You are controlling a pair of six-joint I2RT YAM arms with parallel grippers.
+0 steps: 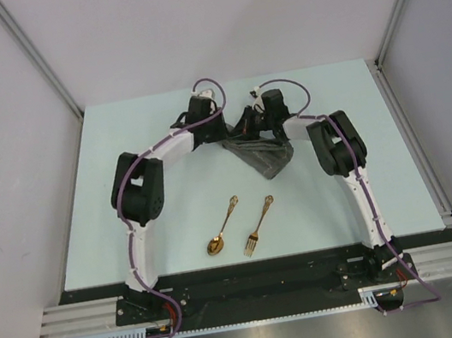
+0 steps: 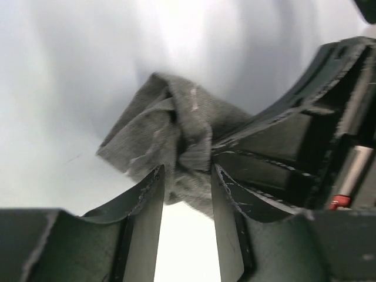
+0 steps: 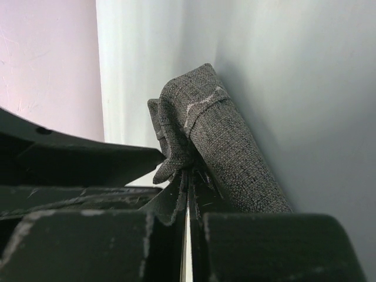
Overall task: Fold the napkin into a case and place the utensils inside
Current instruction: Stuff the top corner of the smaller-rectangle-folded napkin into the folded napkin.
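Observation:
The napkin (image 1: 266,158) is a dark grey cloth, bunched up and lying on the far middle of the table. My right gripper (image 3: 189,173) is shut on a folded edge of the napkin (image 3: 223,135). Right beside it, my left gripper (image 2: 186,176) stands open, with a crumpled corner of the napkin (image 2: 170,126) loose between its fingertips (image 2: 148,194). In the top view both grippers, left (image 1: 226,127) and right (image 1: 250,127), meet above the cloth. The gold spoon (image 1: 221,229) and gold fork (image 1: 257,226) lie side by side on the near part of the table.
The pale green table (image 1: 119,152) is boxed in by white walls at the back and on both sides. The black body of my right gripper (image 2: 294,147) fills the right of the left wrist view. A metal rail (image 1: 246,291) runs along the near edge.

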